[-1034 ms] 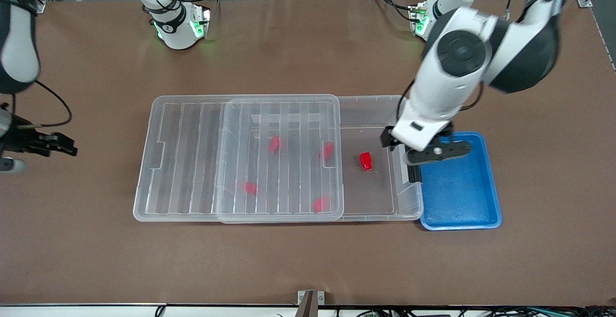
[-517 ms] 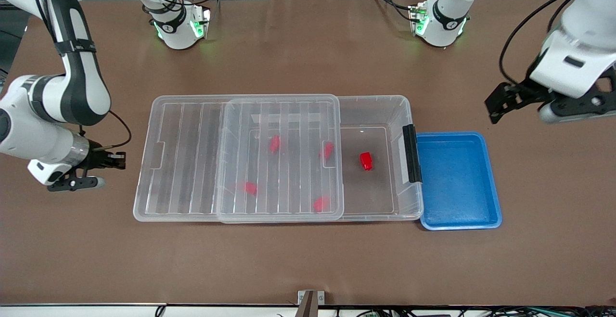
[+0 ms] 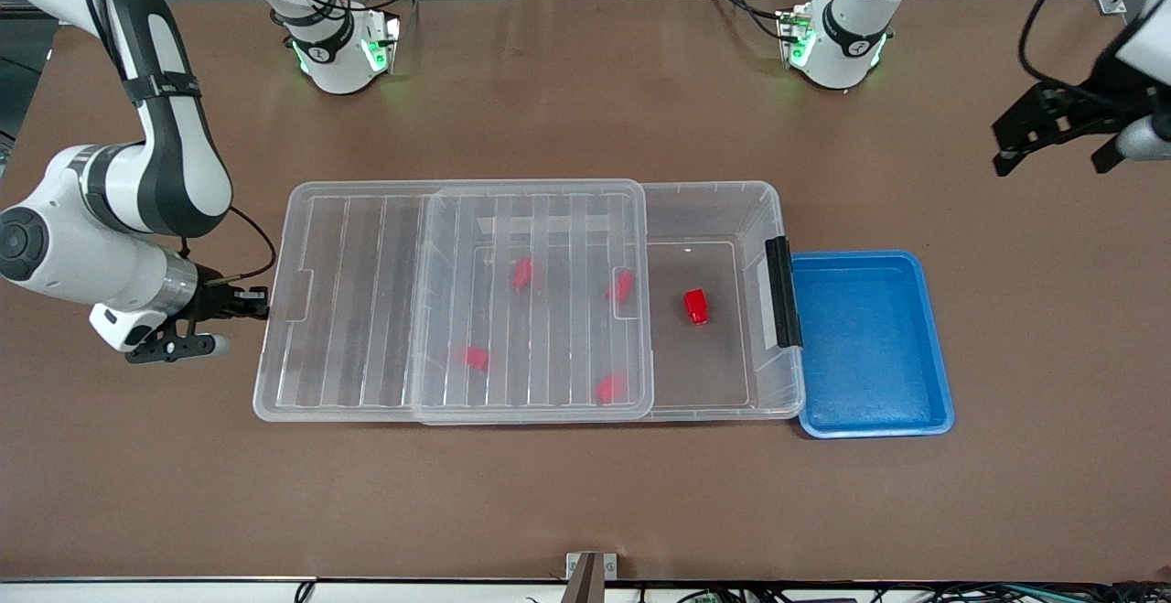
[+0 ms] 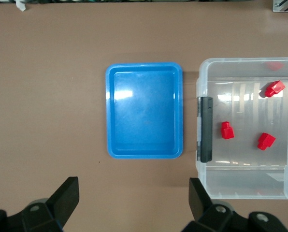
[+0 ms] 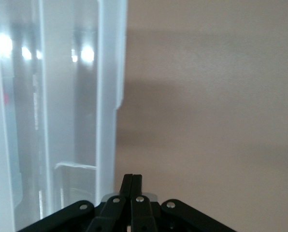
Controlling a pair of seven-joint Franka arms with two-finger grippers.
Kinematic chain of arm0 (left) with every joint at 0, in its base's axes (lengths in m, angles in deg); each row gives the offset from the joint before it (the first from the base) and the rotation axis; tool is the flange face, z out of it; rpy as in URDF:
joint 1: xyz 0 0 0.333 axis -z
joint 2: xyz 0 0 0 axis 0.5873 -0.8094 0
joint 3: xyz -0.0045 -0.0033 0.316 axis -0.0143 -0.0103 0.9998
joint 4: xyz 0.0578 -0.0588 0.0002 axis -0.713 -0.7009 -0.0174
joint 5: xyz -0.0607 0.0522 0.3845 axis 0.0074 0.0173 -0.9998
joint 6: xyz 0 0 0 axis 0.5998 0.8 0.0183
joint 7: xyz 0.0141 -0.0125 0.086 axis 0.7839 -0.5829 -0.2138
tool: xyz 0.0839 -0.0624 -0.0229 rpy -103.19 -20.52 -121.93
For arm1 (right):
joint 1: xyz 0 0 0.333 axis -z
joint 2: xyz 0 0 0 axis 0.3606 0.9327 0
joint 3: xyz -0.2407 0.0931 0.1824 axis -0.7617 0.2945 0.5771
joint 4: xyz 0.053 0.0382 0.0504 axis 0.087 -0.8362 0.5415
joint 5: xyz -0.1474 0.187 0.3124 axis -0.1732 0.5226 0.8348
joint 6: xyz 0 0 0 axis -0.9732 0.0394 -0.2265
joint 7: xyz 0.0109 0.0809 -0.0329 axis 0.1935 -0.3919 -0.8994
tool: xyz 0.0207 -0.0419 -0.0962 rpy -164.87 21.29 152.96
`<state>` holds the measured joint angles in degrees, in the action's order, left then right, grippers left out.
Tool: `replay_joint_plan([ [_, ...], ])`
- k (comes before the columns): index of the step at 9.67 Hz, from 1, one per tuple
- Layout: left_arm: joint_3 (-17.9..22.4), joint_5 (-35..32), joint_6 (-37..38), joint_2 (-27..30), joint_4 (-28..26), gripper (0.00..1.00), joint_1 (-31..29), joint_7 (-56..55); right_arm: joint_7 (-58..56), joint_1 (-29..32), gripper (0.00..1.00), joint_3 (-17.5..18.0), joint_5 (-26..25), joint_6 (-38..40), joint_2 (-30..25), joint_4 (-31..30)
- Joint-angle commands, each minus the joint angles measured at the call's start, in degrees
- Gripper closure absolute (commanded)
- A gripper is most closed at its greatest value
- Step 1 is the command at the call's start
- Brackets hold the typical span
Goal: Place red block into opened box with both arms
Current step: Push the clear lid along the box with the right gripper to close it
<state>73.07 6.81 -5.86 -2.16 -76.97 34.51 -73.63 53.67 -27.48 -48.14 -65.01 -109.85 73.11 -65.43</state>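
Since a second ago we note the left arm has swung up and away from the box (image 3: 714, 209), and the right arm has come in from the worktop edge to the lid's end.

Box: lies mid-worktop, long axis running between the two arms' ends. Its ribbed lid (image 3: 366, 301) is slid toward the right arm's end, so only the part by the black clip (image 3: 783, 292) is uncovered; we judge that gap is there to drop blocks through.

Blue tray (image 3: 874, 347): close beside the box's clip end, empty.

Left gripper (image 3: 1052, 132): jaws spread wide, holding nothing, high over the worktop's left-arm end; probably waiting.

Right gripper (image 3: 240, 303): jaws pressed fully together, empty, tips at the lid's short edge, likely to push it shut.

Red block (image 3: 696, 306): lies in the uncovered part, so placing looks done. Other red blocks (image 3: 522, 274) show under the lid.
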Motion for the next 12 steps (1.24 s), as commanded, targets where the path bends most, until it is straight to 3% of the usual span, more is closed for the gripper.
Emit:
replay_joint_plan([
  [1,4.24,1.11,1.24,5.53,-8.39,0.00,3.28,2.04,0.82,-2.08,1.00,-0.25,3.32,-0.27,-0.69,-1.14],
  [3,3.99,1.11,1.24,7.56,-12.19,0.00,3.12,2.04,3.18,-4.19,1.00,-0.25,4.11,-0.27,-0.26,-0.79],
  [5,3.90,1.03,1.51,7.40,-11.94,0.00,3.30,2.13,5.56,-6.74,1.00,-0.34,6.31,-0.79,0.71,-0.53],
  [12,3.90,1.20,1.42,6.60,-11.76,0.00,3.03,2.22,12.14,-13.16,1.00,-0.34,6.49,-3.96,3.69,1.31],
])
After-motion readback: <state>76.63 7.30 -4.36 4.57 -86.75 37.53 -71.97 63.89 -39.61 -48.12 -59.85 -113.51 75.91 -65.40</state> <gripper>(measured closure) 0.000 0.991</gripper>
